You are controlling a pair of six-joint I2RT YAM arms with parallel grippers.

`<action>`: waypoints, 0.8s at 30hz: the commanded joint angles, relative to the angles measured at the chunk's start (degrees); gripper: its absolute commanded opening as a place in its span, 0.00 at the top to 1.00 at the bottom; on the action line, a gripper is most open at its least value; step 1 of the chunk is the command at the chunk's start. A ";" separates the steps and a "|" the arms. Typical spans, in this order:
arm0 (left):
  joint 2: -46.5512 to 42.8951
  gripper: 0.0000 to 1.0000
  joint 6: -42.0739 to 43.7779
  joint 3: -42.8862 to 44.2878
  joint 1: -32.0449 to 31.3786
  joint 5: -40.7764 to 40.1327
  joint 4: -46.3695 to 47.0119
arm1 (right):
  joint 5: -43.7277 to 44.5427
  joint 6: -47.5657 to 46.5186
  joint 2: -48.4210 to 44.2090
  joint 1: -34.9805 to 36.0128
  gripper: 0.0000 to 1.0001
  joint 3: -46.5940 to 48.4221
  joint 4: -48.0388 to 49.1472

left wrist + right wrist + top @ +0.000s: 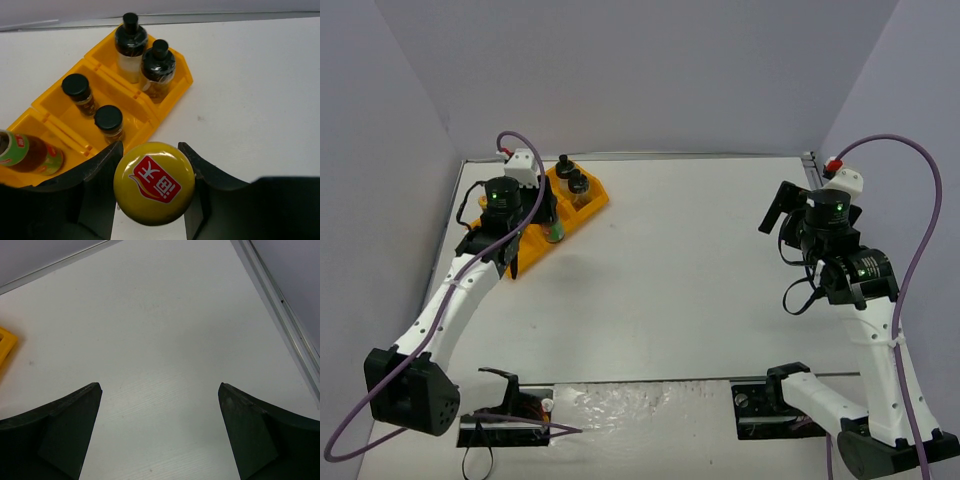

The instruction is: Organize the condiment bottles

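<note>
The yellow cap bears white, perhaps Chinese, characters.

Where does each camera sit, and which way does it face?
Top external: above and behind the bases, looking down on the table; both arms show.
Left wrist: on the left arm, looking past the left pincer, shut on a yellow-capped bottle, toward the orange tray.
Right wrist: looking down at the table through the open right pincer.
Shared: all three catch the tray.

Two yellow-capped sauce bottles, two tiny black-capped spice jars, two wider black-lidded jars, one orange tray.
</note>
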 commanded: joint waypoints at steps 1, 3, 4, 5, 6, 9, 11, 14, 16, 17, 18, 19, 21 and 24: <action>-4.06 1.00 -1.71 2.23 4.37 2.93 7.64 | -0.94 -1.13 0.83 -0.37 0.00 -0.47 4.53; -4.16 1.00 -2.02 1.88 6.35 3.52 7.94 | -1.37 -1.13 0.87 -0.41 0.00 -1.05 4.97; -4.14 1.00 -2.05 1.79 7.04 3.73 8.04 | -1.56 -1.12 0.90 -0.47 0.00 -1.37 5.16; -3.96 1.00 -1.97 1.77 7.60 3.89 8.14 | -1.69 -1.04 0.81 -0.53 0.00 -1.75 5.47; -3.77 1.00 -1.97 1.64 8.29 3.95 8.33 | -2.00 -0.97 0.68 -0.47 0.00 -2.25 5.60; -3.19 1.00 -2.20 1.30 10.49 4.77 9.18 | -2.56 -0.69 0.39 -0.52 0.00 -3.69 6.60; -2.76 1.00 -2.41 1.08 11.72 5.21 9.62 | -2.78 -0.69 0.39 -0.45 0.00 -4.48 7.04; -2.40 1.00 -2.28 0.69 12.42 5.60 10.55 | -2.87 -0.79 0.44 -0.50 0.00 -4.92 7.53; -1.94 1.00 -1.98 0.39 13.62 5.44 11.33 | -2.93 -1.04 0.59 -0.60 0.00 -5.01 7.91; -1.70 1.00 -1.89 0.27 14.36 5.26 11.65 | -2.98 -1.13 0.68 -0.65 0.00 -5.01 8.03; -1.50 1.00 -1.89 0.22 14.63 5.21 11.91 | -3.03 -1.13 0.73 -0.70 0.00 -5.01 8.08; -1.29 1.00 -1.86 0.06 14.94 5.14 12.28 | -3.22 -1.13 0.74 -0.75 0.00 -5.10 8.24; -0.75 1.00 -1.60 -0.33 15.50 4.87 12.91 | -3.62 -1.08 0.69 -0.80 0.00 -5.47 8.68; -0.01 1.00 -1.05 -0.68 15.82 3.89 13.37 | -3.84 -1.03 0.65 -0.89 0.00 -6.07 9.28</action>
